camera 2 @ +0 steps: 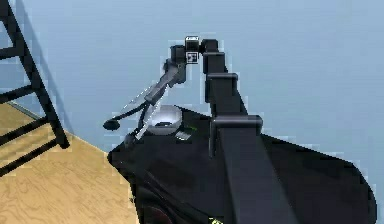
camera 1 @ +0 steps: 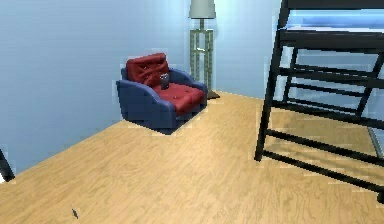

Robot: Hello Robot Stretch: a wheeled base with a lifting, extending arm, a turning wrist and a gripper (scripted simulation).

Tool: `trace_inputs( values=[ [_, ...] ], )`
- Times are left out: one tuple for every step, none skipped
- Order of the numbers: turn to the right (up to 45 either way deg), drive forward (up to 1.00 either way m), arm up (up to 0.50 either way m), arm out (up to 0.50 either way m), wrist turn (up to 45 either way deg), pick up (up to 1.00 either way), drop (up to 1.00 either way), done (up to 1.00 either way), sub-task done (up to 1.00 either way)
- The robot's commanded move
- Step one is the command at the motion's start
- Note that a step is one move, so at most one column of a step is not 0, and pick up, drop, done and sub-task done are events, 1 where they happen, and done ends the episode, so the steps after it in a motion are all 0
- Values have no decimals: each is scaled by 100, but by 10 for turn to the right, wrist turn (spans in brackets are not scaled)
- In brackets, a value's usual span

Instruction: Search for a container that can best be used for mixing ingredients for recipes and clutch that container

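Here the bowl (camera 2: 165,121) lies near the end effector (camera 2: 122,126); whether it holds anything, I cannot tell.

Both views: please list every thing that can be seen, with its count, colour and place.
armchair: one, blue with red cushions, by the wall in the forward view
small dark thing: one, on the armchair's cushions; kind unclear
floor lamp: one, pale, behind the armchair
bed frame: one, black, with ladder, forward view's right
ladder: one, black, arm side view's left
dark surface: one, black, arm side view's lower part
bowl: one, whitish, on the dark surface
floor: light wood
wall: blue
arm: one, dark bar over the dark surface
gripper: one, dark, left of the bowl; I cannot tell whether it holds anything
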Motion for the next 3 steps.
trace_inputs(
  values=[
    [0,0,0,0,450,0,0,0,0],
    [0,0,0,0,450,0,0,0,0],
    [0,0,0,0,90,0,0,0,0]
  ],
)
